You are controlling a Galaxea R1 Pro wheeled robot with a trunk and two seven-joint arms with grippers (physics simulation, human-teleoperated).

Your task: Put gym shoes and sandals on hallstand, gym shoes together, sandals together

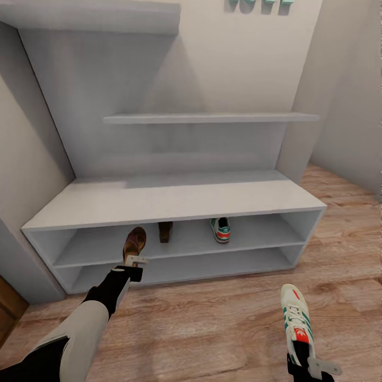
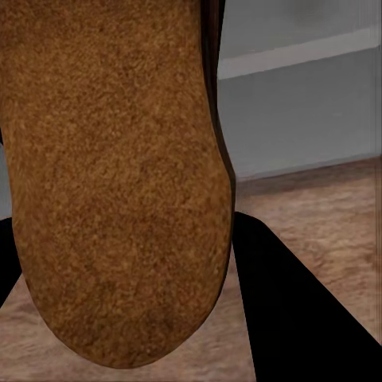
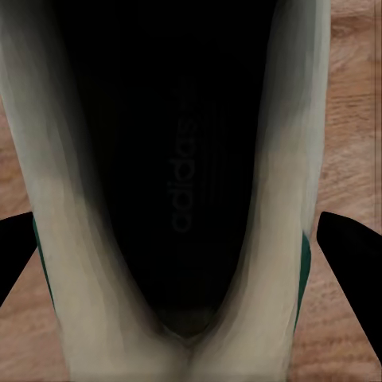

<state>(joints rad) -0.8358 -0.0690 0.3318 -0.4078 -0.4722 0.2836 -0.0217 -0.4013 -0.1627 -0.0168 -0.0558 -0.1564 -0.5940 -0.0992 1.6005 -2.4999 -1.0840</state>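
left hand: extended forward, gripping | right hand: low, gripping

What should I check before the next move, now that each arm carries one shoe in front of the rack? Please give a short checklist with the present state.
1. Left gripper holds the brown sandal: ok, the sandal stands up from it at the edge of the upper shelf.
2. Right gripper holds the gym shoe: ok, held at the heel, toe pointing to the hallstand.
3. Space beside the other sandal on the shelf: ok, free to its left.
4. Space beside the shelved gym shoe: ok, free on both sides.
5. Firmness of both grips: cannot tell.
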